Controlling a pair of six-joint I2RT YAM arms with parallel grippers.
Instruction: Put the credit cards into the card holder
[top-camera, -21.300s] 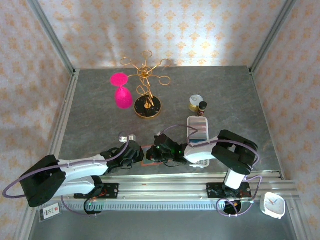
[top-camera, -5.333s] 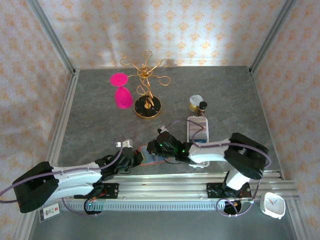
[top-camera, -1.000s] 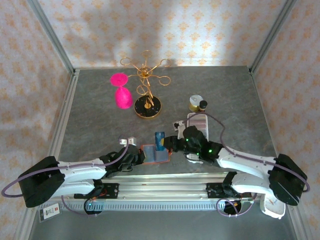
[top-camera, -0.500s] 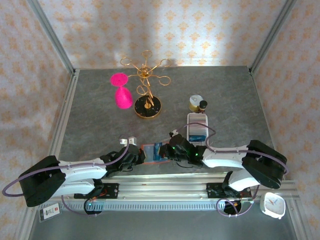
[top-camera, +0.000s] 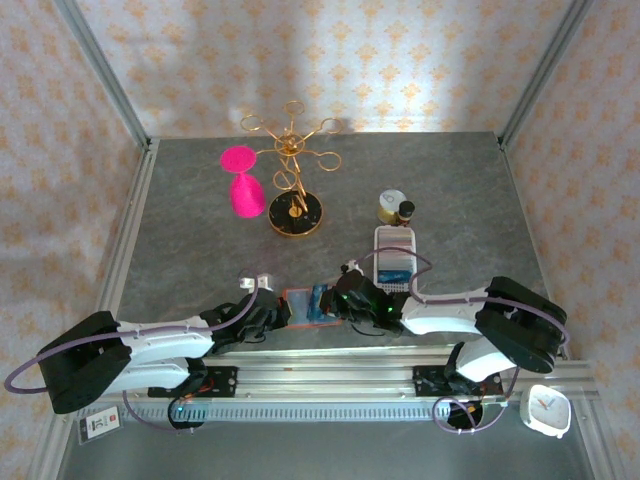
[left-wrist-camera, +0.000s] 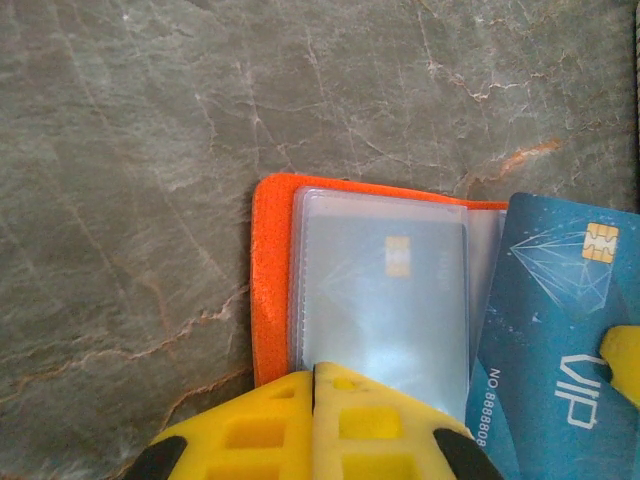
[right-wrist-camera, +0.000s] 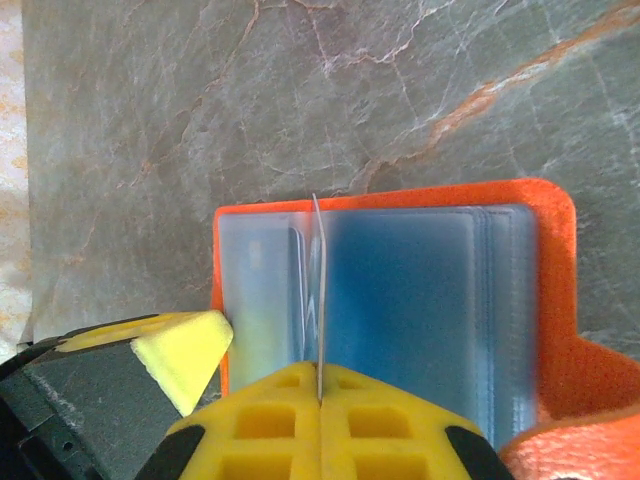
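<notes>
From where I stand, the card holder (left-wrist-camera: 272, 300) lies open on the grey marbled worktop (top-camera: 200, 240), near the front rail and between the two arms, its orange cover down and its clear pockets facing up. A pale card (left-wrist-camera: 385, 300) with a small chip already sits inside the pocket nearest the left arm. The left hand (left-wrist-camera: 314, 372) has its yellow fingers pressed together with no gap, set right at the near edge of that pocket. I cannot tell whether it pinches a leaf or just bears down on it. The right hand (right-wrist-camera: 320, 385) is clamped tight on a teal credit card (left-wrist-camera: 550, 300), which has a chip and the letters VIP on it. Through the right wrist camera this card looks like a thin line standing on edge over the middle of the holder, at the divide between two pocket leaves. From the left wrist it slants across the holder's far side, and I cannot make out whether its edge has gone into a pocket. Just beyond the right hand is the long white tray (top-camera: 394, 262) with more cards in it. A small jar (top-camera: 390, 206) and a dark bottle (top-camera: 406, 211) stand behind it. Farther back are a gold wire stand (top-camera: 293, 190) and a pink glass (top-camera: 243, 185).
</notes>
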